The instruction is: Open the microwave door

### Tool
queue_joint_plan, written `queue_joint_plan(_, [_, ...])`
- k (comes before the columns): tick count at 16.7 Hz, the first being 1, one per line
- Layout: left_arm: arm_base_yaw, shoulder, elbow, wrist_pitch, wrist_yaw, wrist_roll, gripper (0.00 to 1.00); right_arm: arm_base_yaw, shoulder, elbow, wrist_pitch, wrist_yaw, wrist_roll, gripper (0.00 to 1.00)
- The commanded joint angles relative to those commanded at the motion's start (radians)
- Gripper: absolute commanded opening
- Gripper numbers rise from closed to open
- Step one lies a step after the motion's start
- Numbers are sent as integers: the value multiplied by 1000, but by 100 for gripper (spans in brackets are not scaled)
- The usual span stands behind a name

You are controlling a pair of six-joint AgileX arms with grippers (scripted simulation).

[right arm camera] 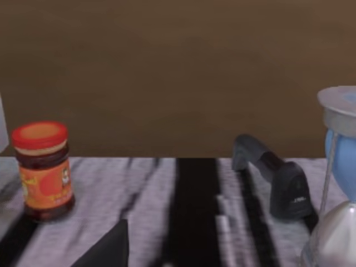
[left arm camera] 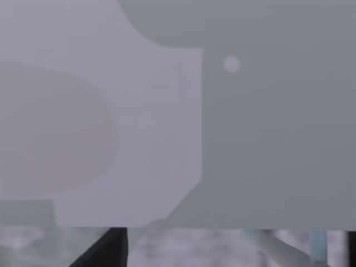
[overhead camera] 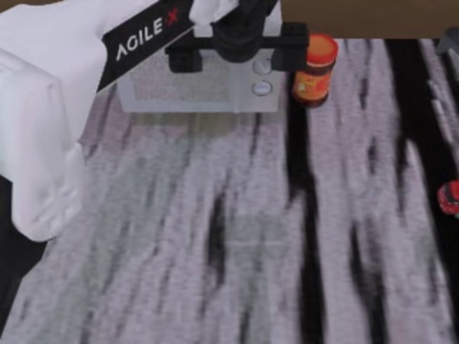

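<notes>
The light grey-white microwave (overhead camera: pixel 197 100) stands at the back of the table, left of centre, with two round silver knobs (overhead camera: pixel 262 77) on its right panel. The microwave door (overhead camera: pixel 186 84), with its speckled window, lies flush with the front, shut. My left arm reaches over the oven from the left. My left gripper (overhead camera: pixel 238 50) hovers over its top front edge, open, fingers spread wide with nothing between them. In the left wrist view the microwave (left arm camera: pixel 267 139) fills the picture from very close. My right gripper (right arm camera: pixel 167 258) is out of the top view, low over the table at the right.
An orange-lidded jar (overhead camera: pixel 315 68) (right arm camera: pixel 43 169) stands just right of the microwave. A black handled device (right arm camera: pixel 278 178) and an hourglass (right arm camera: pixel 339 183) sit farther right. A small red object (overhead camera: pixel 450 197) lies at the table's right edge.
</notes>
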Motion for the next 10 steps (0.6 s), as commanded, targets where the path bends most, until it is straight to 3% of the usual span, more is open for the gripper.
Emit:
queue_joint_plan(3, [0, 0, 0, 0, 0, 0, 100, 0, 0, 0, 0, 0, 0, 100])
queue_joint_plan(10, [0, 0, 0, 0, 0, 0, 47, 0, 0, 0, 0, 0, 0, 100])
